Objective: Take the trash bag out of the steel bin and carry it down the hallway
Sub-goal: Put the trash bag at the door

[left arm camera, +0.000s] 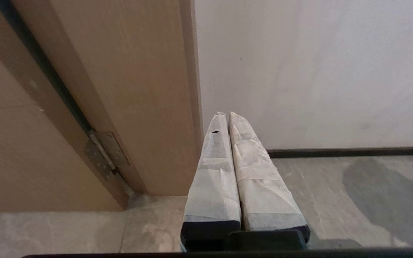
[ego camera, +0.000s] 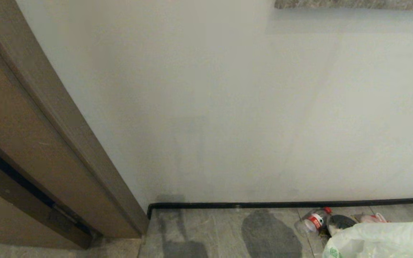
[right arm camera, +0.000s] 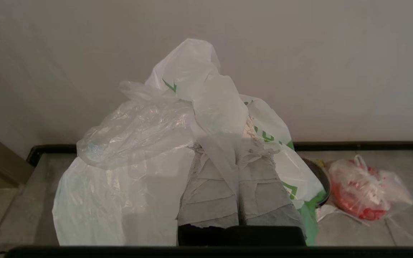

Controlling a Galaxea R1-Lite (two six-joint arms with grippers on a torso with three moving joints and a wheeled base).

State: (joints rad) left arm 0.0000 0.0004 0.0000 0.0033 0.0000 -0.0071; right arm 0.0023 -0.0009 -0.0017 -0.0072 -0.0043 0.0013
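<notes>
- The hallway (ego camera: 228, 233) ended at a white wall (ego camera: 228, 107) with a tan door frame (ego camera: 48, 125) on the left.
- The trash bag (right arm camera: 138, 143) hung clear of the floor, its neck pinched in the right tool (right arm camera: 240, 147); no steel bin was visible.
- Beside it lay a pinkish-red bag (right arm camera: 364, 190) and a plastic bottle (ego camera: 312, 220).
- The left tool (left arm camera: 227, 116) was pressed together, empty.
- Judgement: keep the pinch firm and turn slowly, steering the bag off the litter.
</notes>
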